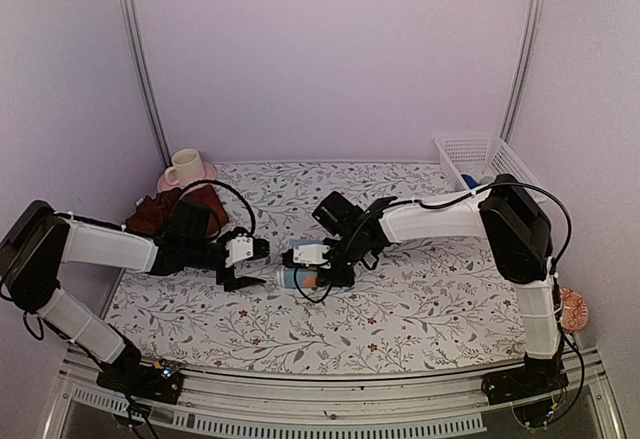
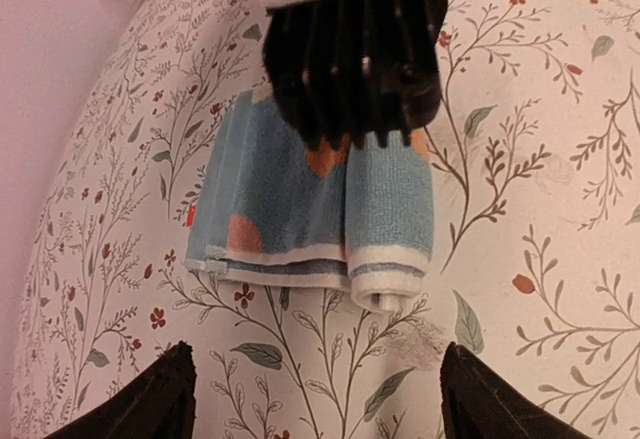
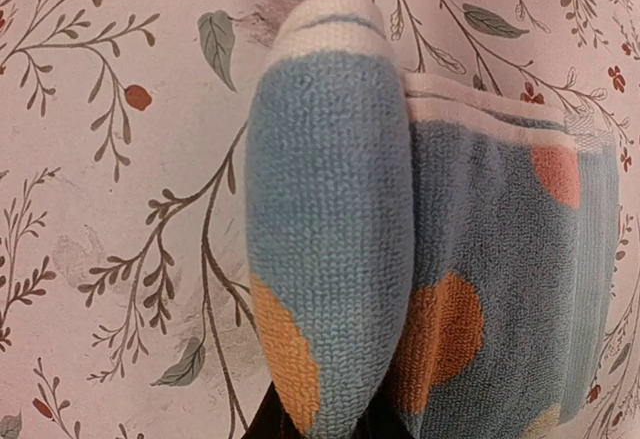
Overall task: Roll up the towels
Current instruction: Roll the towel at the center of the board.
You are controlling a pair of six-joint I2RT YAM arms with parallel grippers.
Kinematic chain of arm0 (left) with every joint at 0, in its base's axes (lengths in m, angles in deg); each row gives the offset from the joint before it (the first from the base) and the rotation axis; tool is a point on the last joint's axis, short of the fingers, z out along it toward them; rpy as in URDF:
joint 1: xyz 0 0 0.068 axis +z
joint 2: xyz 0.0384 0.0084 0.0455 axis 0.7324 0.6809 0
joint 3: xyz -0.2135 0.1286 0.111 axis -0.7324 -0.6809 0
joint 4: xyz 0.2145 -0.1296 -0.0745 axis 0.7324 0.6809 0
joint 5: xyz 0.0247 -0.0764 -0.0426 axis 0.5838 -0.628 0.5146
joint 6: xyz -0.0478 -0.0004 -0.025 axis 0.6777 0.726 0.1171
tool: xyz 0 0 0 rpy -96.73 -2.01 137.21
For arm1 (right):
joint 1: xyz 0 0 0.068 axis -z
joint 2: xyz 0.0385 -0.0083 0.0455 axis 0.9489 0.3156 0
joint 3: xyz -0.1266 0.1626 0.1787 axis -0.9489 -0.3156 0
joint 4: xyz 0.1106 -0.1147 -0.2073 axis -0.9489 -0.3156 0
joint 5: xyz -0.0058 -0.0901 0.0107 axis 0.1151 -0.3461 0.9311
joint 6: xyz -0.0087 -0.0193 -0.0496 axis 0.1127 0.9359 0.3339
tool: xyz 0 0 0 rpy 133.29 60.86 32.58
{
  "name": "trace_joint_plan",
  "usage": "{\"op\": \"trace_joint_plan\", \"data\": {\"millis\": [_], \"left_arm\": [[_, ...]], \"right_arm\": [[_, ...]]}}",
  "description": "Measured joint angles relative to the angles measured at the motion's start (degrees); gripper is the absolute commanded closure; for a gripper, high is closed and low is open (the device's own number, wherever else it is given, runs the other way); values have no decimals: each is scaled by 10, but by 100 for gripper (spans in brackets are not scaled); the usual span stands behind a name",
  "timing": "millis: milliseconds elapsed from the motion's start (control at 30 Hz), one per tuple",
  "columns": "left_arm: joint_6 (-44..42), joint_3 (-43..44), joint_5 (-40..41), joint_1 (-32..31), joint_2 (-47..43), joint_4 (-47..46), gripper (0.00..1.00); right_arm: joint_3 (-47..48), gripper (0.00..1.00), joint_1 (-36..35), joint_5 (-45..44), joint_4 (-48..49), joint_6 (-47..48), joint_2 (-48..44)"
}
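Light-blue towel [image 2: 300, 209] lies mid-bench [image 1: 420, 304], partly rolled: a tight roll beside a flat flap. Its long axis runs left to right across the bench. The roll's open end points at the left hand [image 1: 248, 264], which is released, its fingers spread, near that end but apart from it. The right hand [image 2: 352, 124] is clenched on the roll. The maroon towel [image 1: 150, 216] sits bunched at back left, beside a mug [image 1: 183, 167] on a pink saucer [image 1: 207, 171]. The white basket [image 1: 455, 154] at back right holds something blue, too small to tell.
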Motion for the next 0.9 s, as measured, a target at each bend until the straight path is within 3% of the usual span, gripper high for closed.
{"op": "trace_joint_plan", "data": {"millis": [500,900], "left_arm": [[-79,-123,81,-104,-31,-171,27],[-121,-124,176,-163,57,-304,32]], "right_arm": [[114,84,40,117,-124,-13,62],[159,83,51,169,-183,-13,92]]}}
